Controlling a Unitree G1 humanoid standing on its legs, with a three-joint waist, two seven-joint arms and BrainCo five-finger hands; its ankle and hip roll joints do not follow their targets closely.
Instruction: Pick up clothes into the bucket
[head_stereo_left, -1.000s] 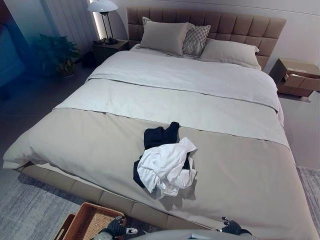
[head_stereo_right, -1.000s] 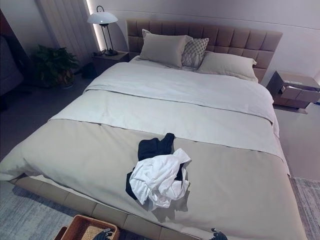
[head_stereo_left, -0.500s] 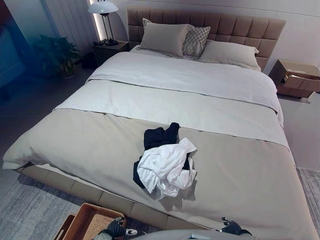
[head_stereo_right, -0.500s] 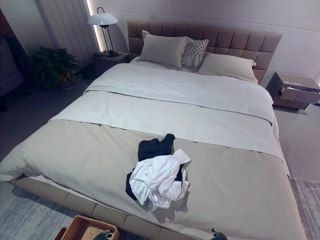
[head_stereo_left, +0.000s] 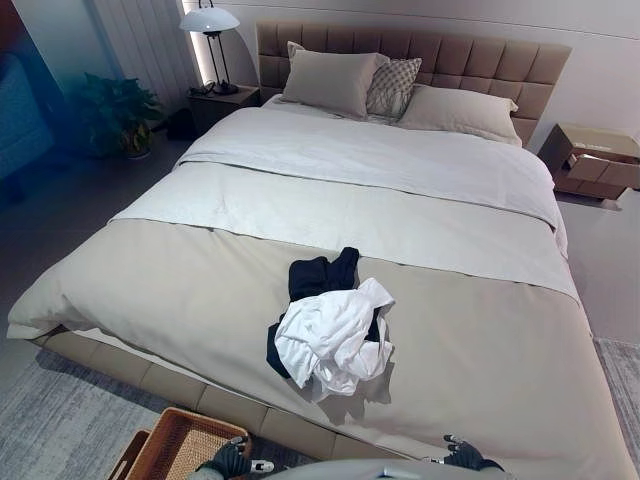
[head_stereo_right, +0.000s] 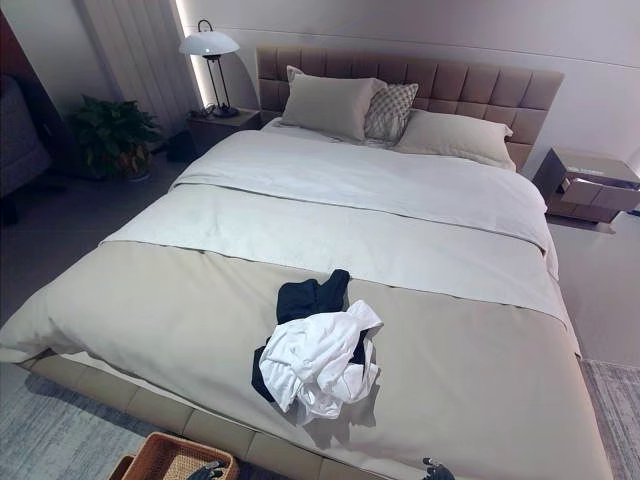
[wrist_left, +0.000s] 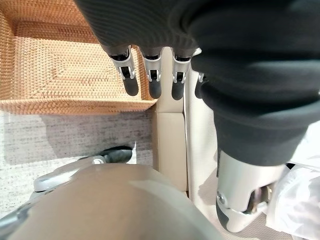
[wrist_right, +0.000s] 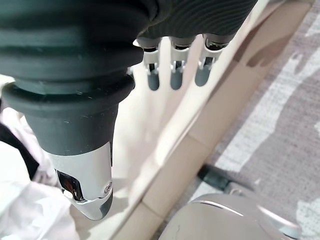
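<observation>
Nothing binned yet: white shirt (head_stereo_left: 335, 338) and dark garment (head_stereo_left: 318, 275) lie ahead of both slack, empty hands, left hand (wrist_left: 150, 65) over basket (wrist_left: 60, 65), right hand (wrist_right: 175, 65) low.

I'm looking at a bedroom in a home. A wide bed (head_stereo_left: 330, 210) takes up most of the frame, with a padded headboard (head_stereo_left: 450, 55) at the top and pillows (head_stereo_left: 325, 78) against it. A nightstand (head_stereo_left: 222, 98) with a lit lamp (head_stereo_left: 208, 22) stands at upper left, another nightstand (head_stereo_left: 592, 160) at upper right. A plant (head_stereo_left: 118, 110) sits at far left, a rug (head_stereo_left: 60, 420) at the bottom.
</observation>
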